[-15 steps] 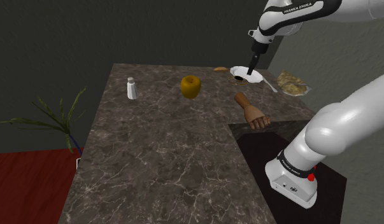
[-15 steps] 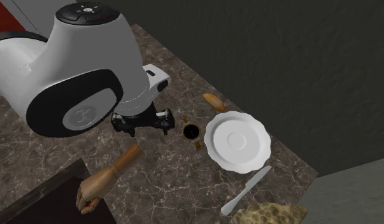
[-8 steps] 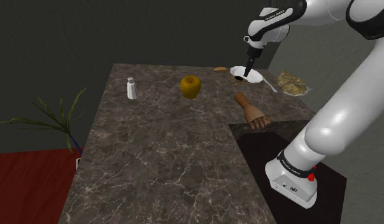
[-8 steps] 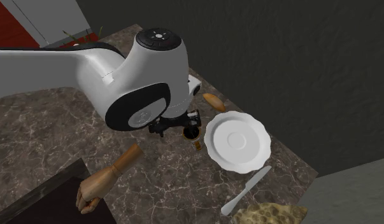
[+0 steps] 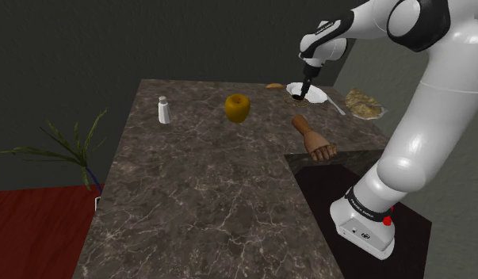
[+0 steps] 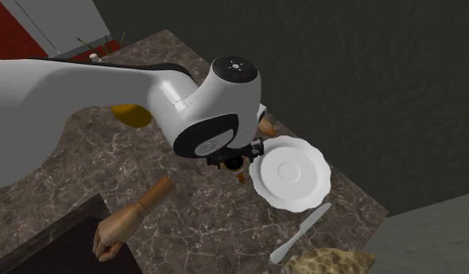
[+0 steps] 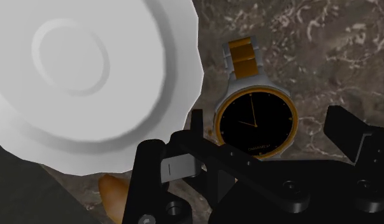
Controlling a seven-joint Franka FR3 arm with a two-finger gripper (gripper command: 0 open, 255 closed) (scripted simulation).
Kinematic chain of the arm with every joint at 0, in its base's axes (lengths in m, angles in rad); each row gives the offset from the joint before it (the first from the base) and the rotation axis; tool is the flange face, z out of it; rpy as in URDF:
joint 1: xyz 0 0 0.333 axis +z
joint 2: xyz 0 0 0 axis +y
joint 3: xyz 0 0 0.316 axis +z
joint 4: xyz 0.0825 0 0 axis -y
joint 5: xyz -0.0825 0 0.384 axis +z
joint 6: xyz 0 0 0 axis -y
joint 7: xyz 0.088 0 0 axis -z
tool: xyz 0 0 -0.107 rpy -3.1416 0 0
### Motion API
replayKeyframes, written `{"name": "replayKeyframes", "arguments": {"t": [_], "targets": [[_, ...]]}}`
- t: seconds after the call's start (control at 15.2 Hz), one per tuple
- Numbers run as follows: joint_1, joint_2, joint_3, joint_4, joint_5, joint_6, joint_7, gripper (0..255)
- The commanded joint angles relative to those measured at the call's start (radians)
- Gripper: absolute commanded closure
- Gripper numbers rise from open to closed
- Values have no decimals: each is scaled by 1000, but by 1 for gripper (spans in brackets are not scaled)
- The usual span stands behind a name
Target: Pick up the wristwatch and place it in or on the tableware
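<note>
1. Counter (image 5: 205, 182): dark marble. My work area is at its far end in the shoulder view.
2. Arm (image 5: 432, 95): it reaches over that far end with the wrist pointing down.
3. Plate (image 6: 291, 173): white with a scalloped rim, lying flat on the counter.
4. Gripper (image 7: 270, 127): it hangs low over the counter just beside the plate. The fingers are spread wide and grip nothing.
5. Watch (image 7: 255, 121): it lies flat on the counter just off the plate's rim, black dial up, with a gold bezel and strap. The dial sits between my fingers, nearer the one on the plate's side. I see no contact with either.
</note>
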Motion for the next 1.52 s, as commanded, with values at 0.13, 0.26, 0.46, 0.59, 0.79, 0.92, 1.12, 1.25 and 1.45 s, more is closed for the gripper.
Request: {"name": "replayKeyframes", "arguments": {"t": [0.13,0.26,0.46,0.59,0.79,0.92,1.12,1.25,1.45], "targets": [[-8,36,9,-14,25,46,-18,0],[-9,41,10,-17,28,52,-20,0],[-9,41,10,-16,29,52,-20,0],[-9,41,10,-16,29,52,-20,0],[-9,41,10,-16,28,52,-20,255],[-9,41,10,-16,28,52,-20,255],[-9,40,10,-17,28,52,-20,255],[-9,41,10,-16,28,52,-20,255],[-7,32,8,-13,22,41,-16,255]]}}
